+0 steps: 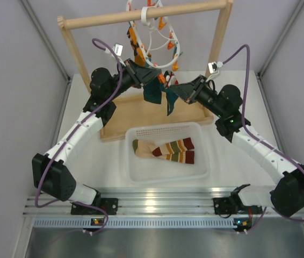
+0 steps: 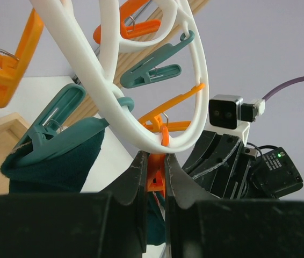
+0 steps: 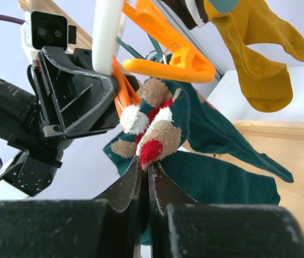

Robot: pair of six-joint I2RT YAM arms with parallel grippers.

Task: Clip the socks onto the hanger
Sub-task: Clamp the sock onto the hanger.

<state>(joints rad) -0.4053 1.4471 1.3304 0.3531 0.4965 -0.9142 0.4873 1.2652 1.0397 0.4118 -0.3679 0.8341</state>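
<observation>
Squeezing clip (image 2: 153,184) with left gripper (image 2: 154,161), pinching sock (image 3: 160,126) with right gripper (image 3: 145,165); limp, light fabric, likely best held near the cuff edge

Lab booth: grey panels (image 1: 7,107), aluminium rail (image 1: 157,204)

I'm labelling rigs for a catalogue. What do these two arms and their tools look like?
The left arm and right arm have white links between bulky black joints. A purple cable runs along each to a small wrist camera. The left tool and right tool are black, each with two tapered fingers. A green light shows on the right arm.
</observation>
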